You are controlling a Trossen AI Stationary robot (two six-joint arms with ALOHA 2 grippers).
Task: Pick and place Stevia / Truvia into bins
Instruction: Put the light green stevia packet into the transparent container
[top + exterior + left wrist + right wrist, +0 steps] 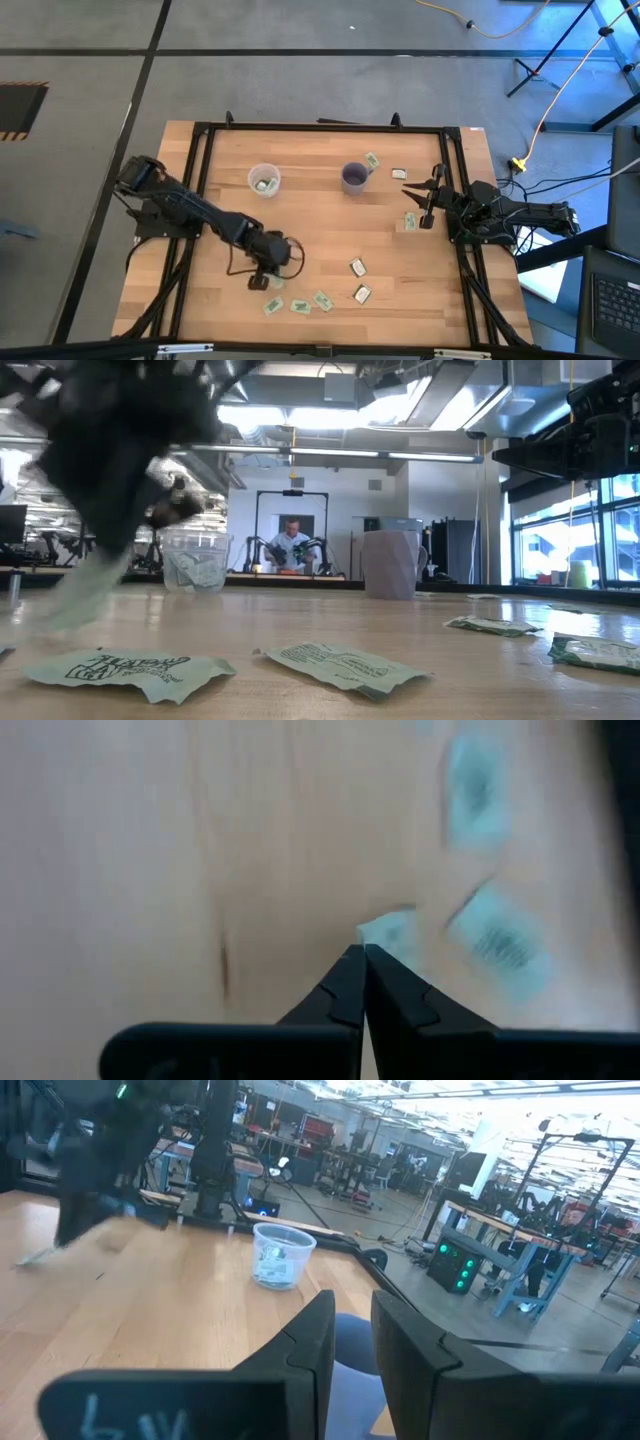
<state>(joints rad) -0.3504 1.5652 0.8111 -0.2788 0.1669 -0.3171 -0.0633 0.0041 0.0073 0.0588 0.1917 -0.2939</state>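
Green-and-white Stevia packets [357, 267] mostly lie loose on the wooden surface [320, 240]; the clear cup [264, 180] holds some. Left gripper [268, 280] fingers pinch one packet [388, 932]; right gripper [428, 203] waits, fingers narrow.

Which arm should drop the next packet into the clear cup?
Left. Its pincer is shut on a packet near the table's front, nearer the clear cup. The right pincer hangs by the right edge, holding nothing.
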